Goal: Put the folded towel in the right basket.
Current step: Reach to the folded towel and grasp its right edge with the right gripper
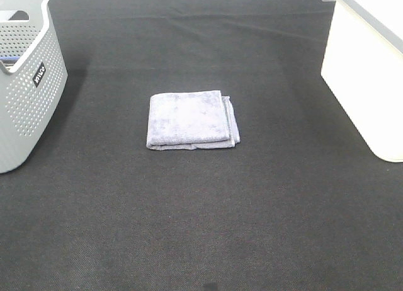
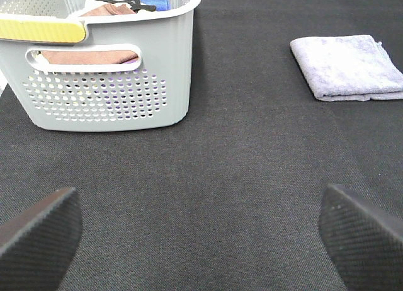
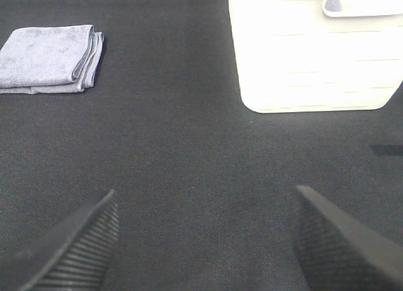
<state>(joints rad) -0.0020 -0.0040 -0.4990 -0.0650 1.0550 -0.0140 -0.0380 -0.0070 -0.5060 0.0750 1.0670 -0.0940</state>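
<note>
Folded towel [image 1: 191, 119] flat on the desk [image 1: 201, 234], well apart from the right basket [image 1: 368, 83]; right fingers [image 3: 72, 244] and left fingers [image 2: 38, 234] spread wide, empty; likely fault: a shallow pinch lifts only the top layer, so the towel unfolds short of that basket.

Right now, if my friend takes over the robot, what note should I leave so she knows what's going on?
Left gripper: open, holding nothing.
Right gripper: open, holding nothing.
Folded towel: lying flat mid-mat, between the grey basket and the white right basket, touching neither.
Done: nothing yet.
Left: grab the towel, carry it over and drop it in the right basket.
</note>
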